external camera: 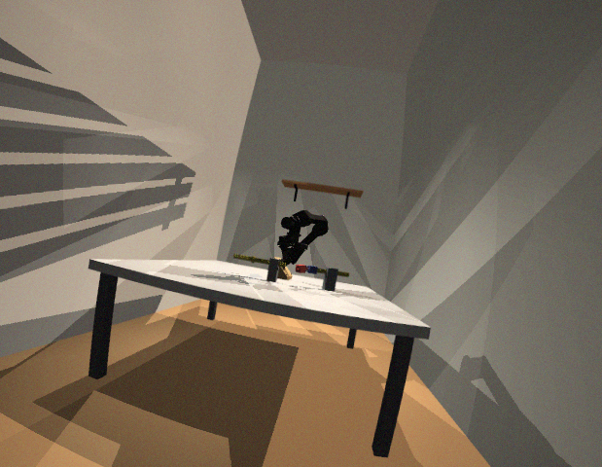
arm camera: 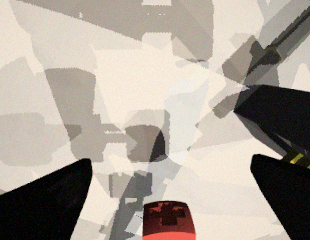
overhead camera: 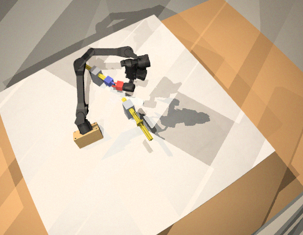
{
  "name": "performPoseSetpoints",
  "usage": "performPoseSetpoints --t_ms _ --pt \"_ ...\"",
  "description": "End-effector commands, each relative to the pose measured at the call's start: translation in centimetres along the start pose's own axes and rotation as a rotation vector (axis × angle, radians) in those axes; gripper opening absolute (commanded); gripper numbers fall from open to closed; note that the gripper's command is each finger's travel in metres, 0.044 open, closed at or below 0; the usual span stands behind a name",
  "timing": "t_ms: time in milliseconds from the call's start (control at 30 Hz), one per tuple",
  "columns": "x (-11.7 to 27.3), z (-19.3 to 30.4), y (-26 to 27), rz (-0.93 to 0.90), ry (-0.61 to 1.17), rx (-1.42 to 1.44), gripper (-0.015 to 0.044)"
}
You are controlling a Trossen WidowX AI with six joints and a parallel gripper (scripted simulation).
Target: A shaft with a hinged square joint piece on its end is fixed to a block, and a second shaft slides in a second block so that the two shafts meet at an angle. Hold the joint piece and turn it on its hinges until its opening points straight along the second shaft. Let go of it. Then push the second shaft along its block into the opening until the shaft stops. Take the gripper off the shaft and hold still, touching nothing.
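While reaching over the white table (overhead camera: 121, 189) (external camera: 255, 295), has the gripper (overhead camera: 129, 87) (external camera: 290, 261) (arm camera: 174, 164) down beside the red piece (overhead camera: 119, 85) (external camera: 301, 269) (arm camera: 169, 220), with fingers spread and nothing pinched. From above, shows black finger parts just right of red; cannot tell whether touching. In the wrist view, places red low in the picture, across the space between the fingertips.

Seen from above, joins red on its left to the blue piece (overhead camera: 108, 81) (external camera: 311, 269), on the near right end of the first shaft (overhead camera: 102, 76) (external camera: 343, 273). Carries that shaft through the far block (overhead camera: 96, 70) (external camera: 331, 279). Leaves red pointing mostly right, out of line with the second shaft (overhead camera: 146, 132) (external camera: 248, 258) (arm camera: 297, 159).

Runs the second shaft through the near block (overhead camera: 128, 104) (external camera: 272, 269) (arm camera: 282, 107), with a short end toward red, apart from it, and a long end to the near right. Bears a yellow collar (overhead camera: 139, 123) partway along that long end. At left, stands on a tan base (overhead camera: 88, 140) (external camera: 286, 272).
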State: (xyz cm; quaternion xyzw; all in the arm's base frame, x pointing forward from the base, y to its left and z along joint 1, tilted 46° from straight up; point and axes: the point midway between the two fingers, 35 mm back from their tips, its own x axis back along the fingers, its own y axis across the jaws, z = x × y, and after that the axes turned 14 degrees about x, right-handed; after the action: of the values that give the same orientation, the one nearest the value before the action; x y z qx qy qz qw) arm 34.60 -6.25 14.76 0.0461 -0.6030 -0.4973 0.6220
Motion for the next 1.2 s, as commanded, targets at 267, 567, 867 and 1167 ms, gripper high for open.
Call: performPoseSetpoints --t_ms 267,567,867,1167 --pt "-4.1 0.4 0.1 -0.007 0.005 -0.001 0.044" --pt "-4.0 3.2 1.0 -0.006 0.005 0.0 0.044" --pt "-4.0 6.5 1.7 -0.007 0.007 -0.001 0.044" --pt "-4.8 7.1 1.8 -0.008 0.008 -0.003 0.044"
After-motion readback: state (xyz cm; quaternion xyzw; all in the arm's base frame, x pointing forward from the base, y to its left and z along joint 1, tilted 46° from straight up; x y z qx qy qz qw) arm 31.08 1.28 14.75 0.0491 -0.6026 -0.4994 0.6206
